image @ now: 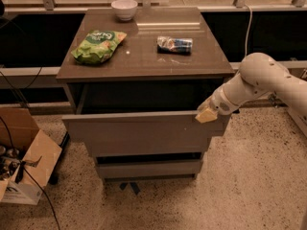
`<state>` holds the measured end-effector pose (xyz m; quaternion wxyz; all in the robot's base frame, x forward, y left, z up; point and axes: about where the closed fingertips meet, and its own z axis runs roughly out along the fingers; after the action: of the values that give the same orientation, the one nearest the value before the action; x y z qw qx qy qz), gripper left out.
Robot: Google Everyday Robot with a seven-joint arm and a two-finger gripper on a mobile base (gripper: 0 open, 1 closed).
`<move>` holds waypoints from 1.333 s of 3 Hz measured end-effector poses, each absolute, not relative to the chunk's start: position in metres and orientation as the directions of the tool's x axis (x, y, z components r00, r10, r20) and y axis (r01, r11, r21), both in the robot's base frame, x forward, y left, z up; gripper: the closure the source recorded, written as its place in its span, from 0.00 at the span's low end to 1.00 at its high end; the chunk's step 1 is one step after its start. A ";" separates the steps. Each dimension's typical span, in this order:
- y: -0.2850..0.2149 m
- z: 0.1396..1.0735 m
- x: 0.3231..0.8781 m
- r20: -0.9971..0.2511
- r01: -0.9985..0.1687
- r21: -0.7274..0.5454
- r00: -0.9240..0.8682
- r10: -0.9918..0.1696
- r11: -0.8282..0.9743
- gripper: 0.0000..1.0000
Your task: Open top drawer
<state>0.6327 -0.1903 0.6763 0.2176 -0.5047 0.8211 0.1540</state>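
The top drawer (144, 132) is the widest grey-brown drawer of the cabinet, with a plain flat front. It stands pulled out toward me, its dark box open under the cabinet top. My gripper (207, 114) sits at the right end of the drawer's upper front edge, at the end of my white arm (261, 83) that reaches in from the right. A narrower drawer (148, 167) shows below it.
On the cabinet top (144, 61) lie a green chip bag (98, 46), a small blue-white packet (175, 44) and a white bowl (124, 8). An open cardboard box (24, 162) with cables stands on the floor at left. Speckled floor lies in front and to the right.
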 end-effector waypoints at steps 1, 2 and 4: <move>-0.192 0.680 0.629 -0.509 -0.893 0.034 -0.401 -0.762 0.448 1.00; -0.198 0.683 0.617 -0.492 -0.883 0.037 -0.423 -0.761 0.467 1.00; -0.208 0.682 0.589 -0.467 -0.858 0.058 -0.475 -0.746 0.510 0.58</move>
<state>0.5890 -0.2079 0.6824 0.1956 -0.4735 0.8466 0.1439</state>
